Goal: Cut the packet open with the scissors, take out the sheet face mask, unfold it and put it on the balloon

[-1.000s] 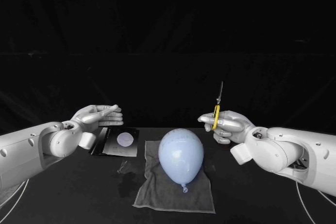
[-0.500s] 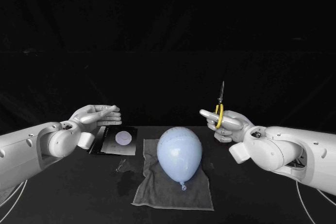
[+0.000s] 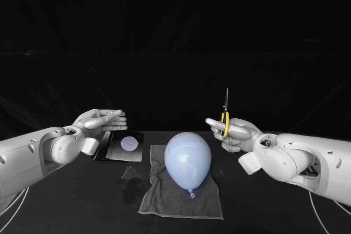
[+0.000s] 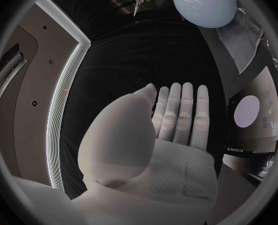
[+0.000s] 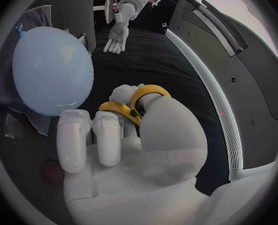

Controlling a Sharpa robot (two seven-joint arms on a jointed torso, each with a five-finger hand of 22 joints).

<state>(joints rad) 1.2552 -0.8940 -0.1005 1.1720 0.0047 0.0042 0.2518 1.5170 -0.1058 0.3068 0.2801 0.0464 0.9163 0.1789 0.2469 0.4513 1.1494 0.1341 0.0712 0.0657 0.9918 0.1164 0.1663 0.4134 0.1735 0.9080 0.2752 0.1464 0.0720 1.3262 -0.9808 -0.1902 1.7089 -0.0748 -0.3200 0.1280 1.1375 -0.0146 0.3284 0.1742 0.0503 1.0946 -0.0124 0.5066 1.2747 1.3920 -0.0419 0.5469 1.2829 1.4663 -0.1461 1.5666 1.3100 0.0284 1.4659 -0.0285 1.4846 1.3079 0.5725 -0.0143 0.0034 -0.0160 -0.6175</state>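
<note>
Above the counter's right half, the right hand (image 3: 235,132) is raised and grips the scissors (image 3: 226,112). Its fingers are curled through and around the yellow handles, and the thin blades point straight up, pressed together as far as can be seen. The right wrist view shows the same grip: right hand (image 5: 126,135), with the yellow loops of the scissors (image 5: 135,102) lodged between thumb and fingers.

Above the counter's left half, the left hand (image 3: 102,121) hovers and holds nothing. Its fingers are straight and lie side by side, pointing toward the counter's middle. The left wrist view confirms the flat, bare palm of the left hand (image 4: 176,120).

Directly beneath the left hand, the packet (image 3: 123,145) lies flat on the counter (image 3: 73,203), near the far edge and left of centre. It is dark with a pale round patch on its face, and neither hand touches it. The left wrist view shows the packet (image 4: 248,112) to the right of the fingers.

Just beside the packet, a grey cloth (image 3: 165,203) runs from near the far edge toward the near edge along the counter's middle.

On the cloth rests the pale blue balloon (image 3: 188,160), lying lengthwise with its knot toward the near edge and bare of any covering. It lies between the two hands, apart from both. It also shows in the left wrist view (image 4: 204,2) and the right wrist view (image 5: 51,77).
</note>
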